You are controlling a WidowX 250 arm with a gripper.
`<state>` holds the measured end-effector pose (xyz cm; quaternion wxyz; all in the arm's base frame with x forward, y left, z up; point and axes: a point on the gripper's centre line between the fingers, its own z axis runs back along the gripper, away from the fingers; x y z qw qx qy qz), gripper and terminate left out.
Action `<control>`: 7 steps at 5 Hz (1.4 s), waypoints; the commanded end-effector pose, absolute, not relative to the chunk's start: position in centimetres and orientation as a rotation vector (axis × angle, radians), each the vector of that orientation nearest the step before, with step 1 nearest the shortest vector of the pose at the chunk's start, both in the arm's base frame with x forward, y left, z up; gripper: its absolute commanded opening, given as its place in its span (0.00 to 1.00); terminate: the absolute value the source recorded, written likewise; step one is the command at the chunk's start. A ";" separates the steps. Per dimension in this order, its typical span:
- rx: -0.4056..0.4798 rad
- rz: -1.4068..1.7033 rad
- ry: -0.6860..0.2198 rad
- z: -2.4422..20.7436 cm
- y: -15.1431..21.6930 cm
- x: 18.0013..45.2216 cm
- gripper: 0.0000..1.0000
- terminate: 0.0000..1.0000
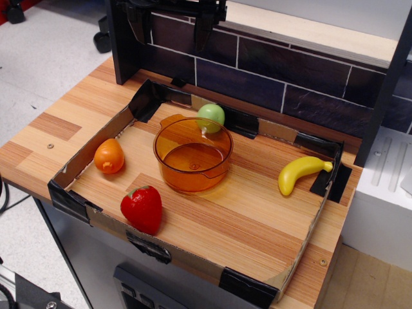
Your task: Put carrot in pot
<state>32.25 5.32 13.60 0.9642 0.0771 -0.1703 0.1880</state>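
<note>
The carrot (109, 156), a small glossy orange egg-shaped toy, lies at the left side of the cardboard-walled tray (90, 214), near its left wall. The pot (192, 154), transparent amber with tab handles, stands upright and empty in the middle of the tray, to the right of the carrot and apart from it. My gripper (170, 26) hangs at the top of the view, above the tray's back edge and well behind the pot. Its two black fingers (138, 22) stand wide apart and hold nothing.
A red strawberry (142, 208) lies at the front left, just in front of the carrot. A yellow banana (301, 172) lies at the right. A green ball-like toy (210, 116) sits right behind the pot. A dark tiled wall (290, 77) rises behind the tray.
</note>
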 end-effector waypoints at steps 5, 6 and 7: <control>0.000 0.798 -0.178 14.4 13.1 25.4 1.00 0.00; -0.015 0.885 -0.138 12.3 13.3 24.2 1.00 0.00; -0.052 1.028 -0.108 11.3 12.7 24.4 1.00 0.00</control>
